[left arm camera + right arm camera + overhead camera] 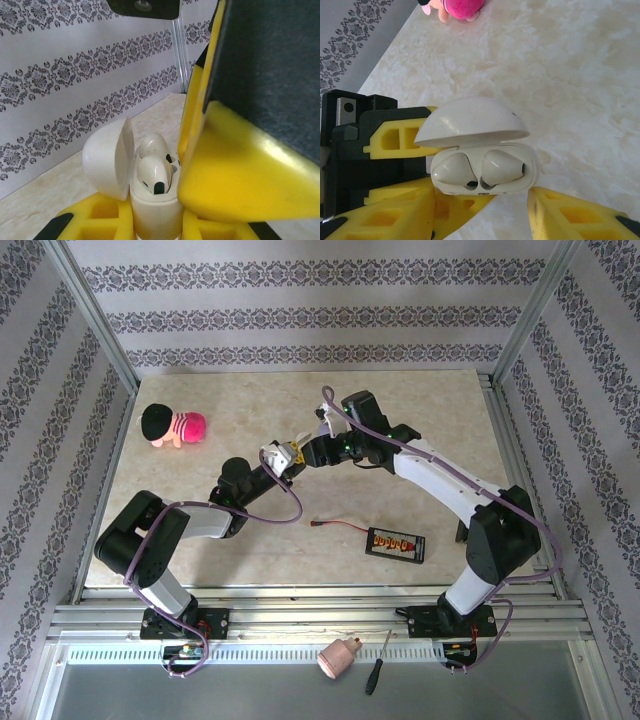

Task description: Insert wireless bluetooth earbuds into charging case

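Cannot see stems of earbuds (502, 167), sunk in case (470, 122). From overhead, too small to tell contents. At left wrist, lose case base under lower edge, right side behind blurred yellow finger (240, 165). Plush toy (460, 7) clipped at right wrist's top edge.

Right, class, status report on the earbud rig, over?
Left gripper shut on open charging case. Right gripper open beside it. Two white earbuds seated inside. Nothing blocking.

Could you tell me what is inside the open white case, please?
Two earbuds lie side by side in the case, under its raised lid. Their stems are hidden in the sockets, and the left gripper covers the case's base.
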